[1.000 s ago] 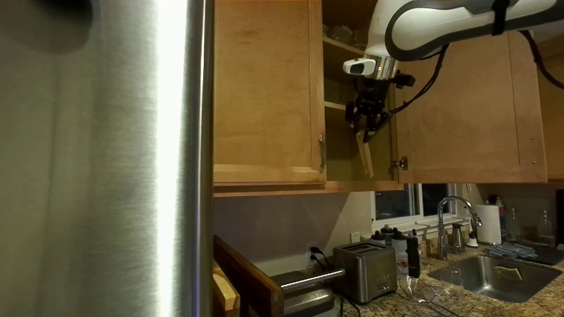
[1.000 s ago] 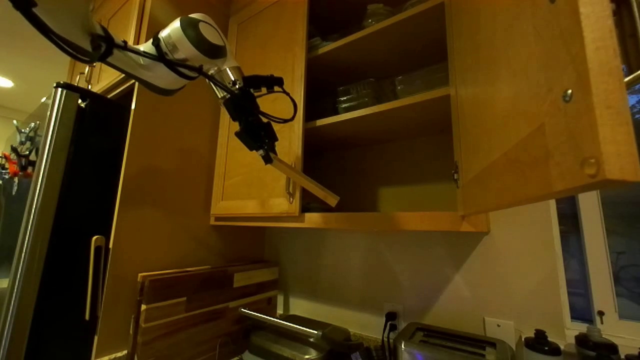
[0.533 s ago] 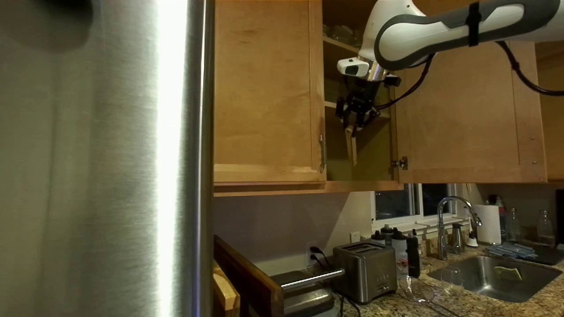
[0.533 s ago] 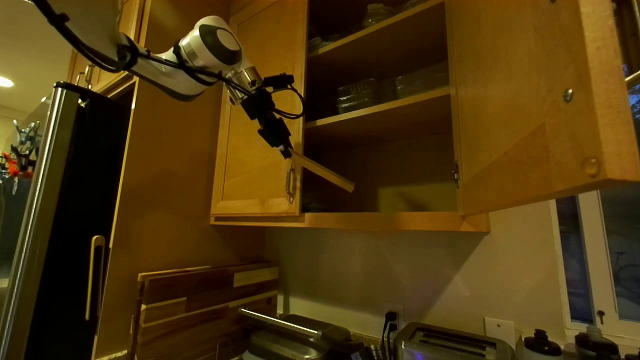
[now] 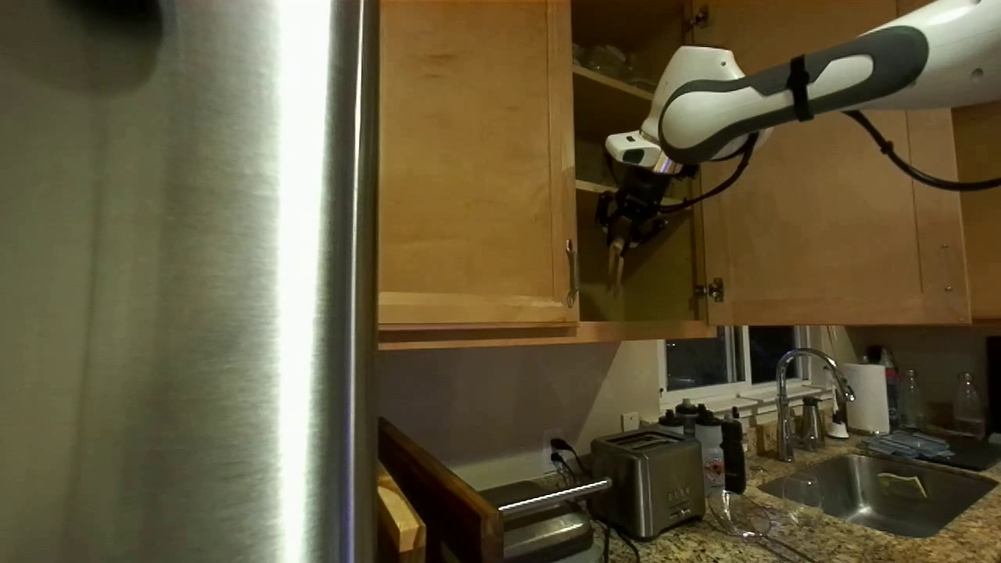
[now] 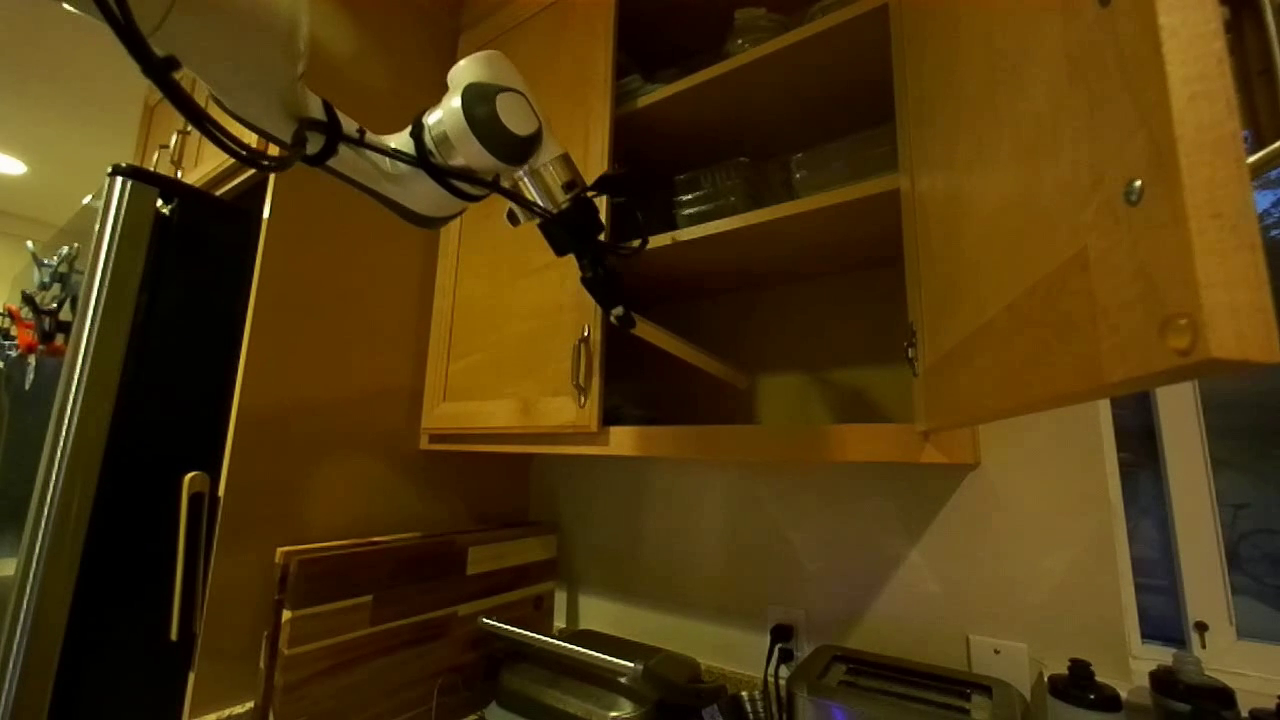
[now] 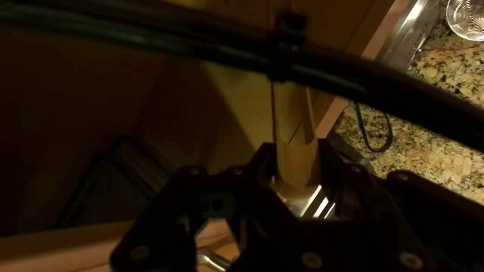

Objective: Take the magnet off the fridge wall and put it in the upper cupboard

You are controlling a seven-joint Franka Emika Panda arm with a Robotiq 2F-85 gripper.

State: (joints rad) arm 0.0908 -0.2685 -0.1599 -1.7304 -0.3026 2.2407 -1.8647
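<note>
The gripper (image 7: 297, 158) holds the magnet (image 6: 690, 353) at the mouth of the cupboard (image 6: 790, 443).
The jaws are clamped on the magnet near one end; from them it slants downward, its free end showing against the space beneath the lower shelf (image 6: 770, 213), how deep inside being unclear. The fridge wall (image 5: 188, 313) is well apart from the jaws; the toaster (image 5: 657, 493) sits below them.
</note>
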